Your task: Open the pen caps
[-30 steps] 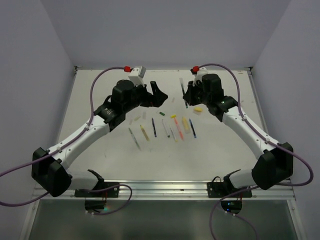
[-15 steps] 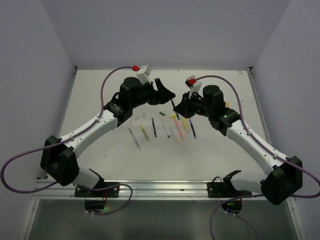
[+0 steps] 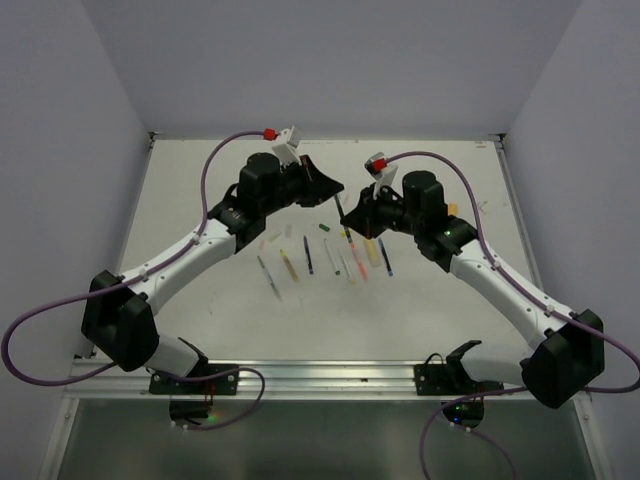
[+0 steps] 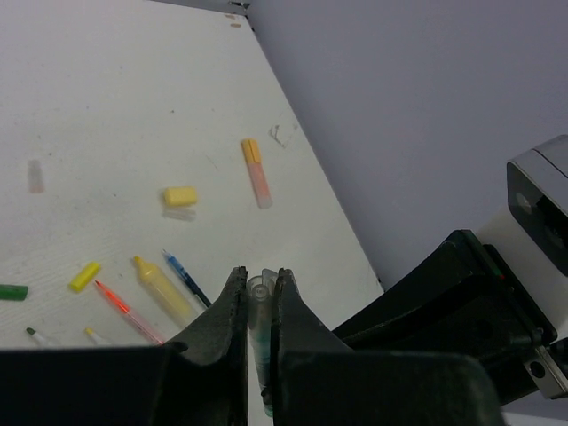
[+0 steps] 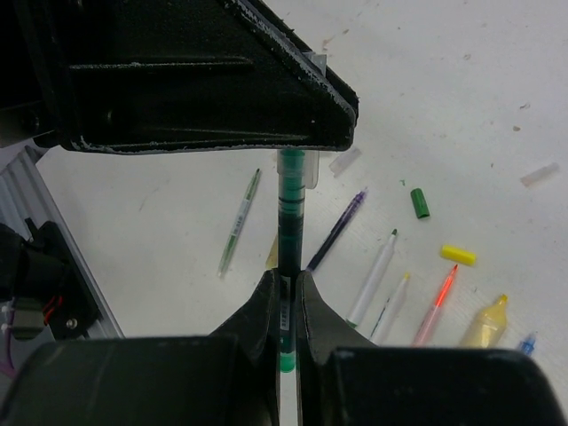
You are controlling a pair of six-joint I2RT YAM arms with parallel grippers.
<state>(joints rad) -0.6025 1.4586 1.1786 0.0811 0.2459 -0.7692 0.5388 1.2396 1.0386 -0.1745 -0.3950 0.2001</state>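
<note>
Held item: one dark green pen [image 5: 289,213], clear of the worktop [image 3: 300,330], gripped at both ends by the two claws.
Left claw [image 4: 258,277]: narrowed onto the pen's pale, see-through cap [image 4: 260,297]; the cap's tip shows between the fingertips.
Right claw [image 5: 284,282]: pinched tight on the barrel near its tail end.
Long axis: runs straight from the right claw to the left claw; in the right wrist view the cap end disappears under the left claw's fingers.
Governing relation: the cap lies directly ahead of the right claw along the barrel, so the parting pull is judged to run along that line.
Nearer arm: neither; both are in contact.
Step judged: both ends gripped, cap not yet off.
Risk judged: a sideways pull could let the thin barrel slip.
Other items: the remaining pens [image 3: 325,258] lie in a loose row on the worktop below the claws; a yellow cap [image 4: 179,196] and a green cap [image 5: 419,202] lie loose.
</note>
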